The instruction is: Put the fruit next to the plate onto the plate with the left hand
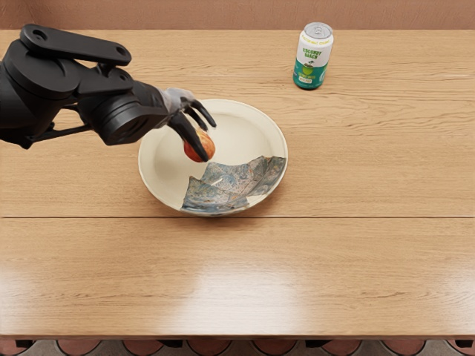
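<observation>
The left arm (67, 89) is reaching in from 9 o'clock, black and bulky, and its left hand (187, 117) is hanging over the plate's (249, 130) left half. The fingers (194, 139) are curling downward and closing around the fruit (203, 145), a small round orange-red piece, so the hand is gripping it from above with the dark fingertips pressing its left and top sides. The fruit is sitting inside the plate's rim, toward 9 o'clock from the plate's centre; whether it is resting on the plate or hanging just above it cannot be told from this angle. The plate is a cream, shallow dish lying on the wooden surface (297, 267), a little left of the middle. A blue-grey patterned patch (234, 185) is filling the plate's inside from about 4 to 6 o'clock, near the fruit but apart from it. A green and white can (312, 55) is standing upright at 1 o'clock from the plate, well apart from it, near the far edge of the surface.
</observation>
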Robot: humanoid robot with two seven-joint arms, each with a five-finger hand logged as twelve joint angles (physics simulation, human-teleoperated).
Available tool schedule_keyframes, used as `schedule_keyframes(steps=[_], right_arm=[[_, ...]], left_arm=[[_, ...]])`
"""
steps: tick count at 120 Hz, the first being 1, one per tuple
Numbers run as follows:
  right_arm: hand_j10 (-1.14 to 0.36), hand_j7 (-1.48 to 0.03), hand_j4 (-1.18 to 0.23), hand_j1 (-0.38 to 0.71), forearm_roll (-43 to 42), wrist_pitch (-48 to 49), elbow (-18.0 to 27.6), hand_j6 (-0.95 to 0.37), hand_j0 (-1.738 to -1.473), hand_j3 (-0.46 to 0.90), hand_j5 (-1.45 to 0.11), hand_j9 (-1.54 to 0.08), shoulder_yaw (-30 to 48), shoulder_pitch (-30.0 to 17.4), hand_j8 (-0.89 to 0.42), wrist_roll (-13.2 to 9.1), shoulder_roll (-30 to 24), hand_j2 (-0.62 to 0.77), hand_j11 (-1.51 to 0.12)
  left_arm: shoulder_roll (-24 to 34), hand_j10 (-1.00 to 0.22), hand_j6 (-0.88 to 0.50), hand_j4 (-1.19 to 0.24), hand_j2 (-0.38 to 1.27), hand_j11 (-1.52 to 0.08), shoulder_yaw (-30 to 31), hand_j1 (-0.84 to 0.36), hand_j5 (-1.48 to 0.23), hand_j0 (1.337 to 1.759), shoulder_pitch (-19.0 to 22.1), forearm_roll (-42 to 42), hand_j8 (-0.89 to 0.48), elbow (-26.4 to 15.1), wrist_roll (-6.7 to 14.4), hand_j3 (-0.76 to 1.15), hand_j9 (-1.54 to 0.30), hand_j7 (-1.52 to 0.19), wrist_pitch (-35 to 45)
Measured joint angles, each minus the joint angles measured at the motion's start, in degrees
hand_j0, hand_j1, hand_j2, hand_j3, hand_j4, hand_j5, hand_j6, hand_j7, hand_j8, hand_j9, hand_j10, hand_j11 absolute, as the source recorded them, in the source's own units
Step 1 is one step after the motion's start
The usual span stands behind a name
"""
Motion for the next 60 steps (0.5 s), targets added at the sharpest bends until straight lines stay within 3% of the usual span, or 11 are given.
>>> schedule_keyframes(steps=[18,28,34,42,60], right_arm=[[-0.02,-0.03,-0.02,-0.32,0.0,0.0,0.0,-0.02,-1.658,0.00,-0.03,-0.03,0.0,0.0,-0.02,0.0,0.0,0.00,-0.03],[-0.02,-0.03,-0.02,-0.32,0.0,0.0,0.0,-0.02,-1.658,0.00,-0.03,-0.03,0.0,0.0,-0.02,0.0,0.0,0.00,-0.03],[-0.02,-0.03,-0.02,-0.32,0.0,0.0,0.0,-0.02,-1.658,0.00,-0.03,-0.03,0.0,0.0,-0.02,0.0,0.0,0.00,-0.03],[-0.02,-0.03,-0.02,-0.32,0.0,0.0,0.0,-0.02,-1.658,0.00,-0.03,-0.03,0.0,0.0,-0.02,0.0,0.0,0.00,-0.03],[-0.02,-0.03,-0.02,-0.32,0.0,0.0,0.0,-0.02,-1.658,0.00,-0.03,-0.03,0.0,0.0,-0.02,0.0,0.0,0.00,-0.03]], left_arm=[[0.2,-0.23,-0.19,-0.27,0.13,-0.38,-0.2,0.09,-0.40,1.657,-0.1,0.2,-0.17,0.1,0.0,0.00,-0.38,-0.38,0.2],[3.2,-0.15,-0.12,-0.18,0.09,-0.25,-0.4,0.18,-0.27,1.657,-0.6,0.0,-0.12,-0.2,0.1,0.00,-0.25,-0.26,-0.4],[8.4,-0.12,-0.10,-0.14,0.07,-0.20,-0.4,0.21,-0.21,1.657,-1.8,0.0,-0.09,-0.7,0.1,0.00,-0.20,-0.20,-3.3],[19.1,-0.08,-0.07,-0.10,0.05,-0.14,-0.2,0.25,-0.15,1.658,-4.3,-0.1,-0.06,-1.0,0.1,0.00,-0.14,-0.14,-14.2],[39.1,-0.04,-0.03,-0.05,0.02,-0.07,3.8,0.30,-0.07,1.658,-3.3,0.0,-0.03,-2.2,0.2,0.00,-0.07,-0.07,-37.3]])
